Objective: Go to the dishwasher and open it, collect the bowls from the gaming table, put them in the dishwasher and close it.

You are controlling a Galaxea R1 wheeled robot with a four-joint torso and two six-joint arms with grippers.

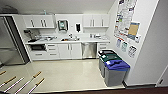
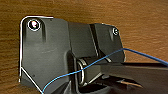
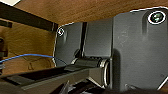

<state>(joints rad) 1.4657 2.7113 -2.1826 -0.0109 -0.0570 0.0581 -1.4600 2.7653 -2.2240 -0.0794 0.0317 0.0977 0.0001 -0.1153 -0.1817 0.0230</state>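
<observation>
While the head view faces a kitchenette, the dishwasher point(image 1: 89, 50) (steel front, door closed) sits under the counter point(image 1: 67, 40) at about twelve o'clock; either claw's state I cannot tell.

My L wrist plate point(image 2: 47, 52) and R wrist plate point(image 3: 120, 50) both hang over brown wood-grain surfaces, a blue cable point(image 2: 100, 61) across each. Can't make out fingers.

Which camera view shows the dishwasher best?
The head view shows it best: the dishwasher stands closed under the counter, its steel front between white cabinets. The left and right wrist views give nothing of it; they look at the robot's dark plate and a wooden surface.
</observation>
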